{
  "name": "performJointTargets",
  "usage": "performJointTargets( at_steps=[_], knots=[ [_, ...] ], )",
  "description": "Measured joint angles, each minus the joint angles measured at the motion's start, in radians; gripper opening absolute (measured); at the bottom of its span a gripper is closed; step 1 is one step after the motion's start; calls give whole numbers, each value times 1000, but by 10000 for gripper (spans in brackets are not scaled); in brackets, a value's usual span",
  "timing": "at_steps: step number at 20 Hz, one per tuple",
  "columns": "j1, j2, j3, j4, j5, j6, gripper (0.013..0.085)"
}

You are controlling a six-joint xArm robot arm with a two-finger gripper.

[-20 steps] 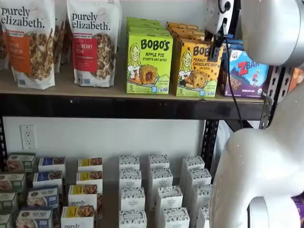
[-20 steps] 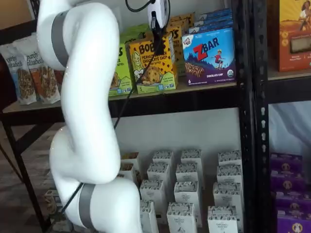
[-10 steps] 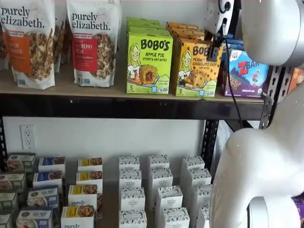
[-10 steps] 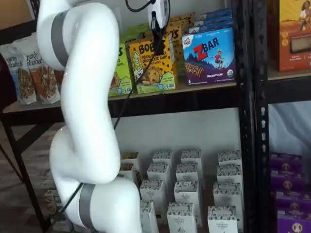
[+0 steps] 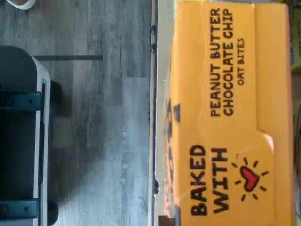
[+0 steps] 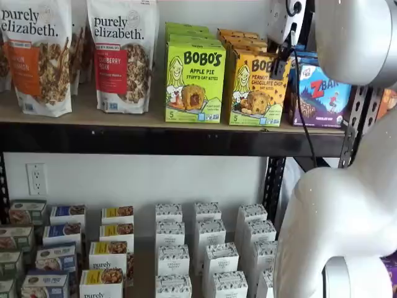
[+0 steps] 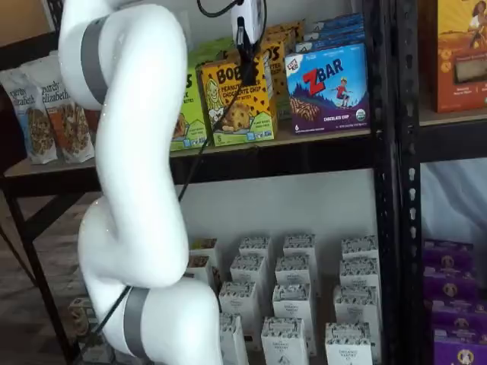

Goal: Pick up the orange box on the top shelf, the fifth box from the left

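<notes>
Found orange box (image 7: pixel 238 103) standing front of top shelf (image 6: pixel 186 139), beside lime-green box (image 6: pixel 194 81). Gripper (image 7: pixel 247 53) clamped on its upper edge. Judged light, stiff cardboard, crushable; top-edge hold suitable.

On the top shelf (image 6: pixel 93 118), the orange box (image 6: pixel 255 90) is seen upright between a lime-green Bobo's box (image 6: pixel 194 81) and a ZBar box (image 6: pixel 322 96). The gripper (image 6: pixel 280 65) appears closed on its top edge, though partly hidden.
</notes>
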Motion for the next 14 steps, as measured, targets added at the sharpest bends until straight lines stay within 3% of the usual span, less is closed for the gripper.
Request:
performJointTargets(
  at_steps=[14],
  knots=[
    [-6,-37,26,12,-3,-2,170]
  ],
)
